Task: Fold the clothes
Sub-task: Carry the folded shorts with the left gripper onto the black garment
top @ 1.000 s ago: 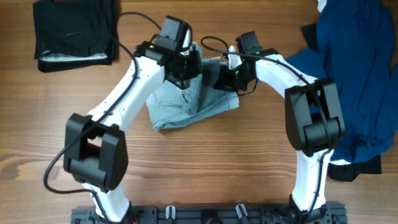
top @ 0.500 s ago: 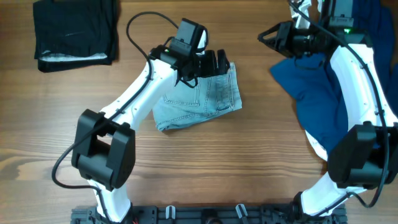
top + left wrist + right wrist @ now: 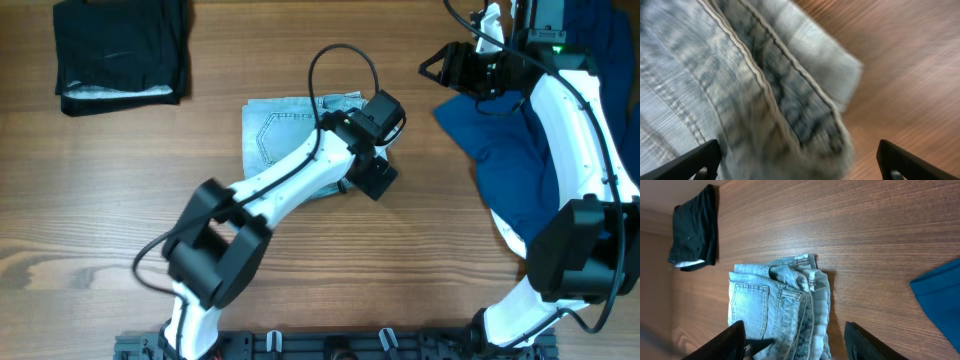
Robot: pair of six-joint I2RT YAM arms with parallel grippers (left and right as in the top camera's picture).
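Observation:
The clothes, pale blue denim shorts (image 3: 280, 135), lie folded in a flat rectangle on the table, a stitched back pocket facing up. My left gripper (image 3: 375, 180) hovers at their right edge, open wide; in the left wrist view the blurred denim folds (image 3: 765, 95) fill the left part of the frame and both fingertips (image 3: 700, 160) stand apart from the cloth. My right gripper (image 3: 432, 68) is raised at the upper right, open and holding nothing. From there the right wrist view shows the shorts (image 3: 780, 305) well below its spread fingers (image 3: 865, 342).
A black folded garment with a white edge (image 3: 120, 50) lies at the top left, also seen as the black garment (image 3: 695, 227). A large navy garment (image 3: 560, 130) covers the right side under my right arm. A black cable (image 3: 345, 70) loops above the shorts.
Both grippers have let go of the shorts. The right arm has swung off to the upper right and opened wider. The left gripper has moved to the shorts' right edge; the shorts now lie flatter, in about the same place.

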